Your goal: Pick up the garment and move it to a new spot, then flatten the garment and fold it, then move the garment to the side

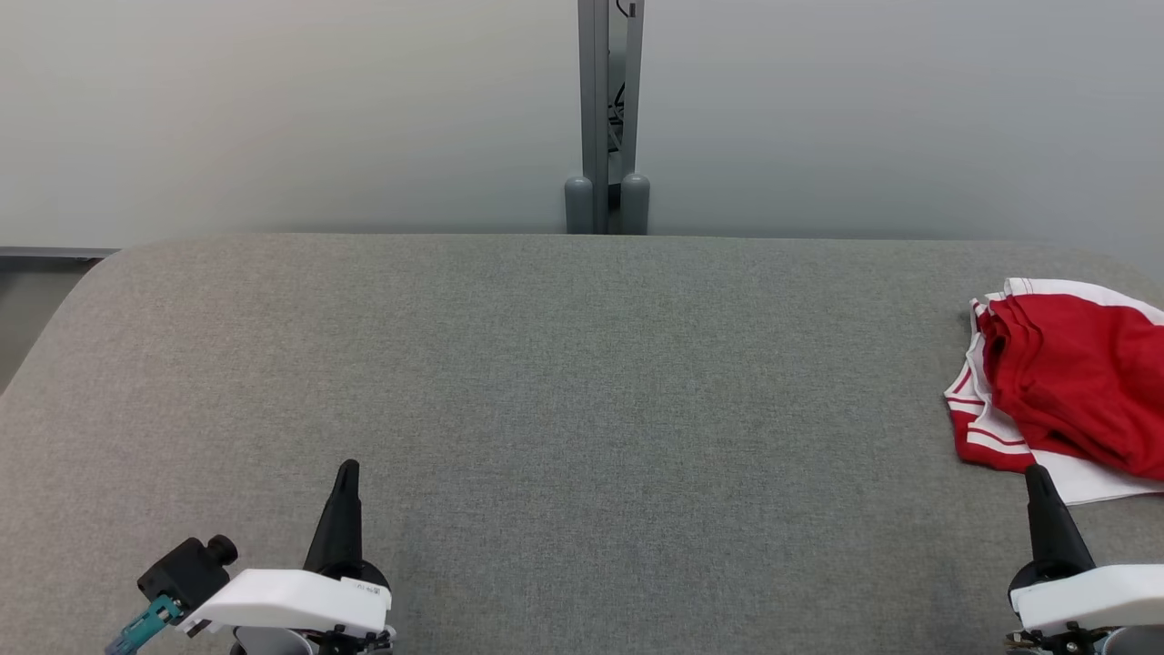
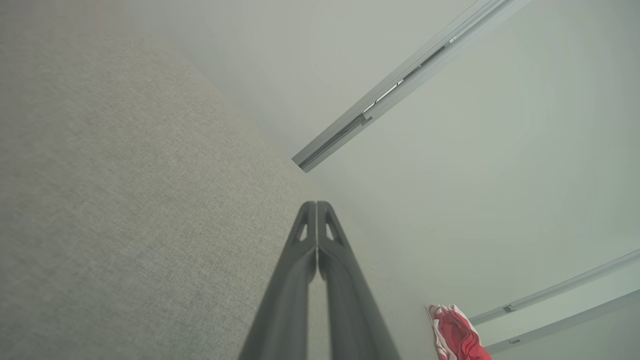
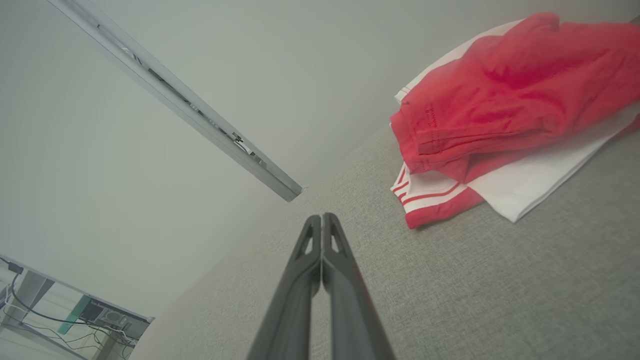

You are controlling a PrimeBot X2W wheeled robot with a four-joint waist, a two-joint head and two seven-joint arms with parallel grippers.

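The garment (image 1: pixel 1064 382) is red and white, with red stripes on its white trim. It lies crumpled at the right edge of the grey table (image 1: pixel 582 382). The right wrist view shows the garment (image 3: pixel 505 115) close by at the upper right; in the left wrist view the garment (image 2: pixel 457 332) is small at the bottom right. My right gripper (image 1: pixel 1037 475) (image 3: pixel 321 218) is shut and empty, just in front of the garment's near edge. My left gripper (image 1: pixel 346 470) (image 2: pixel 316 205) is shut and empty over bare table at the lower left.
The table's grey fabric top stretches wide between the two grippers. Beyond its far edge stand pale partition panels joined by a grey post (image 1: pixel 607 118). The table's left corner is rounded, with floor (image 1: pixel 27 300) beside it.
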